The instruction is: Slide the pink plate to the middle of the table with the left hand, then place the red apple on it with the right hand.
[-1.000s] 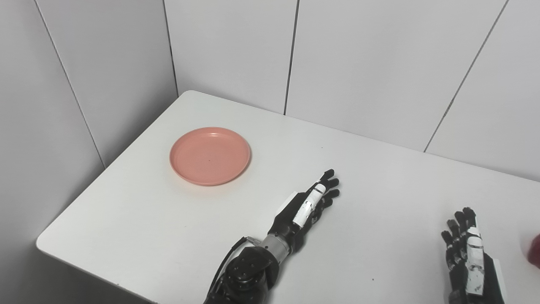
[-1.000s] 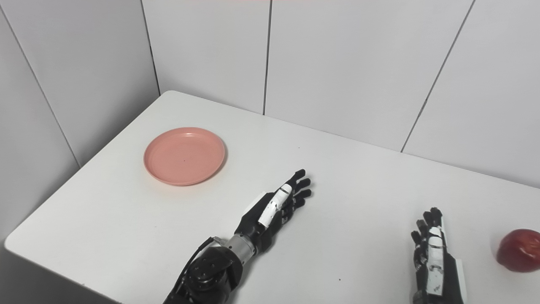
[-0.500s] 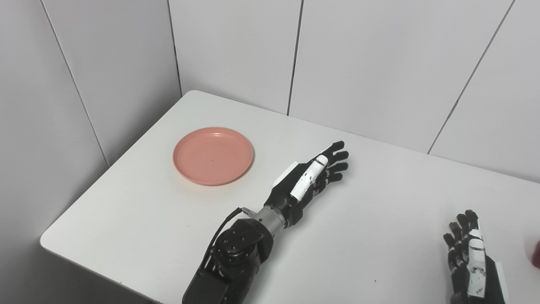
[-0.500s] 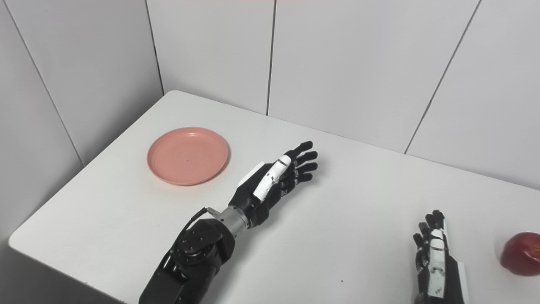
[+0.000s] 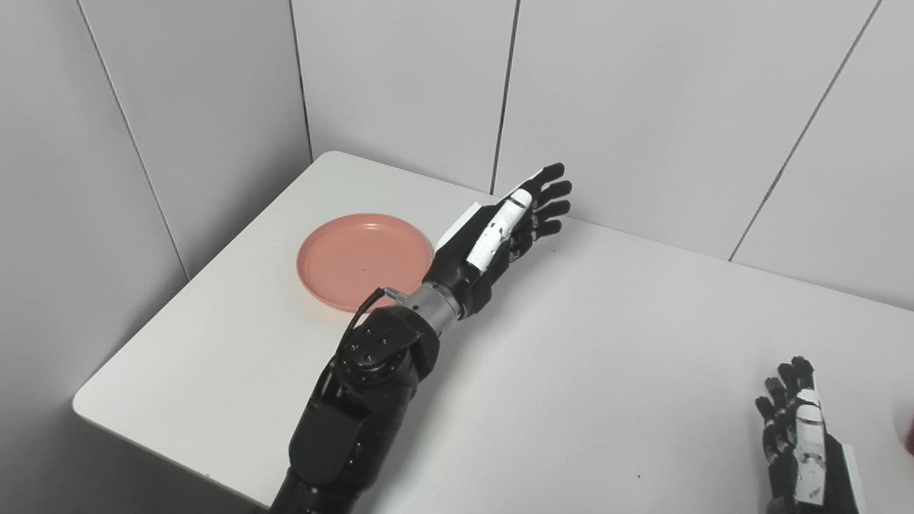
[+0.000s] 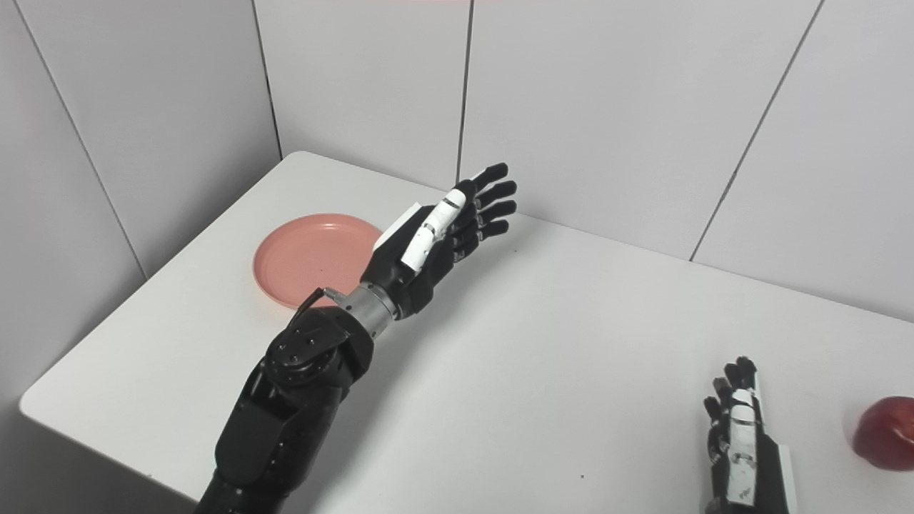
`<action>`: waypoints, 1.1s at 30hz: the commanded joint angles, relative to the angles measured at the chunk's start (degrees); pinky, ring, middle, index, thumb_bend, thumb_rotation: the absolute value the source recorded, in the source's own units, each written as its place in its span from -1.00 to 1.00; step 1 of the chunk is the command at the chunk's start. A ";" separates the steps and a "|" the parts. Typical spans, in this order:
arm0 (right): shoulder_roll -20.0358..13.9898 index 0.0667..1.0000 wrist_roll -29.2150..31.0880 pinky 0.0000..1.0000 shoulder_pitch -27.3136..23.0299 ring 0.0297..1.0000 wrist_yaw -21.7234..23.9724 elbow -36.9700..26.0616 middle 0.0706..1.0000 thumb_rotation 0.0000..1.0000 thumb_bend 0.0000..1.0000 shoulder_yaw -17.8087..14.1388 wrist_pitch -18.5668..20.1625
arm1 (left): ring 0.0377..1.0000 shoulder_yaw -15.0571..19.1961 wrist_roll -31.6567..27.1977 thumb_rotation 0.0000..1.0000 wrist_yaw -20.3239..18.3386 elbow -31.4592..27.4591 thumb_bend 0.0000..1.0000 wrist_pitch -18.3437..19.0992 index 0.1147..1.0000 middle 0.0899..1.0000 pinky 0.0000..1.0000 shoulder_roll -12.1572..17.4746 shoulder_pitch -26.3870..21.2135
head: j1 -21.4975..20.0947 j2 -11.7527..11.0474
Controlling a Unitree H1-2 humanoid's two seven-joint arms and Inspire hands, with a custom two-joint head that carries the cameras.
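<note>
I see the white rectangular table carrying everything. On it, the round pink plastic plate sits flat toward the far left corner. My left robot hand hovers just right of that plate, released, fingers spread, gripping nothing. The right robot hand lies far to the plate's right, likewise released. Beside it sits the red apple.

Bright, even, diffuse light with low contrast, only faint soft shadows on the white desk under the left hand, no glare, both views sharp, slightly washed-out whites, no clear edge distortion.
</note>
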 commanded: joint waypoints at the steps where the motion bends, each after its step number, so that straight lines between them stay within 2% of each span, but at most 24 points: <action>1: 0.32 1.00 0.84 1.00 -1.38 1.00 0.01 -2.34 1.00 1.00 -0.88 -0.26 0.46 | 0.85 1.67 -1.01 1.00 0.69 -0.30 -0.26 -0.86 0.80 0.86 0.83 0.75 -3.31 | -0.08 0.08; 14: 0.19 1.00 1.60 1.00 -1.35 1.00 -0.39 -3.42 1.00 1.00 -0.89 -0.24 1.39 | 0.84 8.94 -0.88 1.00 3.08 3.30 -0.29 -1.93 0.81 0.86 0.83 5.44 -7.70 | 0.30 0.35; 24: -0.32 1.00 1.88 1.00 -1.38 1.00 0.01 -3.72 1.00 1.00 -0.90 -0.04 1.86 | 0.84 14.55 -1.50 1.00 3.31 12.71 -0.28 -5.53 0.79 0.85 0.83 11.49 -11.49 | 0.69 0.25; 33: -0.13 1.00 1.83 1.00 -1.26 1.00 -0.32 -4.36 1.00 1.00 -0.90 -0.02 3.01 | 0.78 17.70 -0.83 1.00 4.50 19.50 -0.25 -8.23 0.72 0.77 0.78 15.58 -12.76 | 0.97 0.18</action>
